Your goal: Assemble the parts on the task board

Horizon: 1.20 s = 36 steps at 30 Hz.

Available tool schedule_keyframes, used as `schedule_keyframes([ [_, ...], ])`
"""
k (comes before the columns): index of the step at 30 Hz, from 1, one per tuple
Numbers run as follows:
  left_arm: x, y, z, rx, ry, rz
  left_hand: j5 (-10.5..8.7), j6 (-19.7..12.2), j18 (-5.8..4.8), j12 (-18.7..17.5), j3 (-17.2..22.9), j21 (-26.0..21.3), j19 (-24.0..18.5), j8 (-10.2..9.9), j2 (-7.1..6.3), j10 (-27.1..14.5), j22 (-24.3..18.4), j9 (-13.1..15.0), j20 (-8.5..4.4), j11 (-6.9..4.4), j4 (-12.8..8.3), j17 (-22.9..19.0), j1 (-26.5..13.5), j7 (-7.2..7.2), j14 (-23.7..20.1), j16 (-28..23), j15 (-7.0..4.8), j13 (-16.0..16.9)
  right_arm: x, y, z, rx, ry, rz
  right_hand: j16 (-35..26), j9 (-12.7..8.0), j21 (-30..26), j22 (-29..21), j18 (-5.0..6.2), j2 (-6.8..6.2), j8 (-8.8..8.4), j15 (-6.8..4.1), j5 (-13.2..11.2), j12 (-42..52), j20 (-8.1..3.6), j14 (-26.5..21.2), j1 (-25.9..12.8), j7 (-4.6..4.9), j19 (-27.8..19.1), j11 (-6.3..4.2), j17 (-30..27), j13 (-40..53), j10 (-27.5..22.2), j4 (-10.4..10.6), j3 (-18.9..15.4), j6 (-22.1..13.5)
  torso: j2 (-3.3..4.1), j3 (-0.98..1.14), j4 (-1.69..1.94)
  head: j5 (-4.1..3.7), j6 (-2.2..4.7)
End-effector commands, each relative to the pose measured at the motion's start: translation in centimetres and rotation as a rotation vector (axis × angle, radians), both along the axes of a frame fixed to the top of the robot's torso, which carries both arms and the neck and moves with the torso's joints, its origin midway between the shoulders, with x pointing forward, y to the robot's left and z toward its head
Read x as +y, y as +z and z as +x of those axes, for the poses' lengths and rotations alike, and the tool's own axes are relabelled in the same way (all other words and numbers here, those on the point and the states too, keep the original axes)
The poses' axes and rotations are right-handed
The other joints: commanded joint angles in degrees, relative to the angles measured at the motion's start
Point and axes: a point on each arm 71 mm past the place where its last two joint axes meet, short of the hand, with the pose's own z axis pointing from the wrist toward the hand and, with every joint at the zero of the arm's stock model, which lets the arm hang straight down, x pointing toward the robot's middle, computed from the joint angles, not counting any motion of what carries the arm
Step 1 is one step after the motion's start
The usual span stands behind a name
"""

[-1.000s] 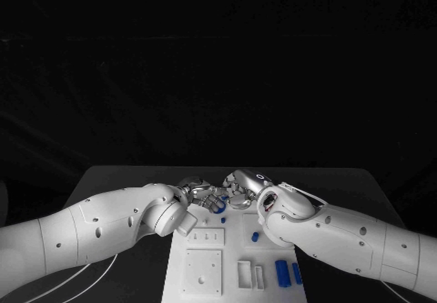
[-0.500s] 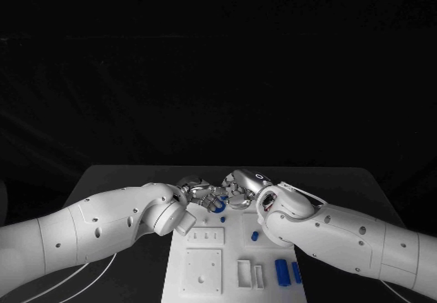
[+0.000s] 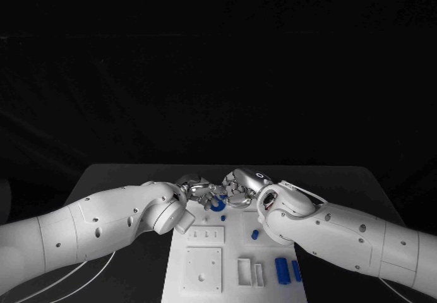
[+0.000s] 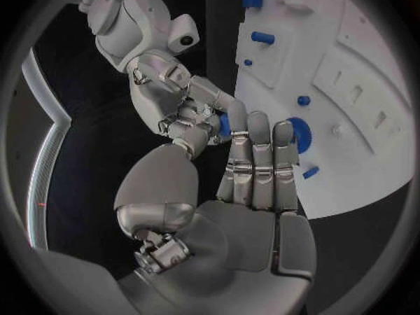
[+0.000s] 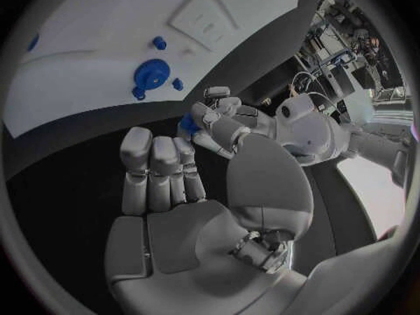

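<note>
The white task board (image 3: 228, 252) runs down the middle of the table. At its far end a blue toothed disc (image 3: 218, 203) sits on it, seen too in the wrist views (image 4: 300, 134) (image 5: 151, 73). Both hands meet just above that end. My right hand (image 3: 242, 187) pinches a small blue part (image 4: 224, 124) (image 5: 186, 124) between its thumb and a finger. My left hand (image 3: 195, 188) holds its fingers (image 4: 258, 157) straight out, with the tips close beside that part. Whether they touch it I cannot tell.
Small blue pegs (image 3: 223, 219) (image 3: 255, 237) stand further down the board. Two blue cylinders (image 3: 282, 271) (image 3: 296, 272) lie near its right edge, beside white slotted blocks (image 3: 245, 273). White arms flank the board on both sides.
Both hands stay together at the board's far end with only slight finger shifts. A little more of the blue disc shows below them now.
</note>
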Motion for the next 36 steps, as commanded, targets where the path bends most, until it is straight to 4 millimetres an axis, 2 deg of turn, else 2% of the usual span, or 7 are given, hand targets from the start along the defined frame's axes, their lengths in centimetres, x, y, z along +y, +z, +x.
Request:
schedule_keyframes([
  [1, -0.1, 0.3, 0.1, -0.028, -0.005, 0.013, 0.54, 5.38, 0.21, 1.9, 0.16, 1.79, 0.27, -0.39, -0.63, 1.84, 1.43, 5.25, -3.71, -0.66, -0.38, 0.31, -0.35, -4.8, 0.54, 1.5, -0.53, 1.45, 0.2, -0.2, -0.1, 0.009, 0.024, 0.02, -0.45, -0.37, -0.35, 0.29, 4.76, -1.75, -0.48, -0.05, -0.68, -0.46, -0.17, 0.1, -0.27, 1.54, 0.05, 0.16, -0.11, -0.23, -0.4, 0.83, -0.43, 0.62, 0.02, 0.04, 0.06, 0.08, 0.23],
  [6, 0.2, 0.3, 0.1, -0.034, -0.004, 0.028, 1.82, 5.69, -0.05, 4.23, 0.69, 3.73, -0.14, -1.04, -0.78, 1.01, 1.25, 6.88, -4.55, -0.92, -0.66, 0.28, -0.51, -4.96, 0.37, 3.11, -0.99, 3.27, -0.4, -0.2, 0.1, 0.01, 0.025, 0.05, -0.7, -1.37, -0.66, 0.22, 4.76, -4.5, -3.04, 0.95, 0.12, -1.65, -0.23, -0.13, -1.75, 2.73, -0.01, 1.22, -0.07, -1.0, -1.21, 2.2, -2.68, -3.9, 0.02, 0.16, -0.08, 0.22, 0.08],
  [10, 0.4, 0.3, 0.1, -0.034, -0.014, 0.049, 3.59, 5.82, -0.2, 5.05, 0.97, 4.37, -0.39, -1.39, -0.92, 0.52, 1.15, 7.66, -4.83, -0.97, -0.9, 0.09, -0.51, -5.0, 0.23, 3.66, -1.1, 3.89, -1.6, -0.2, 0.3, 0.009, 0.019, 0.067, -0.9, -2.18, -1.16, 0.3, 4.76, -5.35, -5.05, 2.51, 1.12, -3.19, -0.33, -0.86, -2.1, 4.46, -0.83, 2.92, 0.11, -2.09, -2.65, 2.23, -5.79, -7.75, -0.06, 0.05, -0.08, 0.31, -0.11],
  [14, 0.8, 0.1, 0.2, -0.026, -0.024, 0.093, 5.11, 6.11, -0.3, 5.92, 1.08, 5.0, -0.47, -1.65, -1.05, 0.33, 1.08, 8.49, -5.1, -1.09, -1.09, -0.09, -0.58, -5.11, 0.27, 4.3, -1.27, 4.47, -3.2, -0.2, 0.5, 0.0, 0.006, 0.098, -1.23, -2.39, -1.83, 0.35, 4.76, -5.99, -5.65, 3.21, 3.33, -4.08, -0.12, -1.85, -3.22, 5.08, -1.94, 3.53, 0.2, -2.9, -3.74, 2.27, -9.13, -9.19, -0.07, 0.11, 0.0, 0.42, -0.23],
  [20, 1.8, -0.7, 0.0, -0.001, -0.046, 0.187, 5.35, 6.37, -0.33, 6.53, 1.03, 5.42, -0.41, -1.77, -1.21, 0.28, 1.04, 9.03, -5.28, -1.21, -1.11, -0.18, -0.74, -5.21, 0.37, 4.78, -1.42, 4.83, -6.8, -0.4, 1.0, -0.008, -0.046, 0.148, -1.42, -2.26, -2.45, 0.36, 4.76, -5.49, -5.43, 3.22, 7.25, -4.08, 0.07, -2.3, -3.03, 5.11, -2.47, 3.57, 0.21, -3.72, -3.95, 2.56, -11.96, -9.33, -0.11, 0.17, -0.08, 0.64, -0.47],
  [27, 2.8, -1.8, -0.3, -0.009, -0.061, 0.276, 5.39, 6.65, -0.31, 7.66, 1.03, 6.15, -0.19, -2.07, -1.33, 0.37, 1.02, 9.81, -5.6, -1.44, -1.17, -0.24, -0.79, -5.37, 0.64, 5.71, -1.75, 5.44, -10.7, -0.5, 1.6, -0.014, -0.111, 0.184, -1.65, -2.19, -2.81, 0.32, 4.76, -4.69, -5.23, 3.16, 8.57, -4.14, 0.09, -2.44, -2.15, 5.04, -2.59, 3.5, 0.1, -4.29, -3.96, 2.52, -12.55, -9.19, -0.54, 0.56, -0.36, 1.16, -1.3],
  [36, 3.6, -3.1, -1.2, -0.068, -0.038, 0.357, 6.37, 7.43, -0.04, 12.02, 0.9, 8.35, 1.22, -2.63, -1.62, 1.21, 1.05, 11.72, -6.62, -2.32, -1.11, 0.35, -0.81, -5.95, 2.13, 9.31, -3.15, 7.55, -12.2, -0.4, 1.8, -0.014, -0.14, 0.222, -1.83, -2.18, -3.05, 0.28, 4.76, -4.04, -5.15, 3.12, 9.52, -4.21, 0.12, -2.43, -1.65, 5.0, -2.58, 3.47, -0.03, -4.75, -3.88, 2.56, -12.73, -9.15, -1.0, 0.97, -0.45, 1.33, -2.05],
])
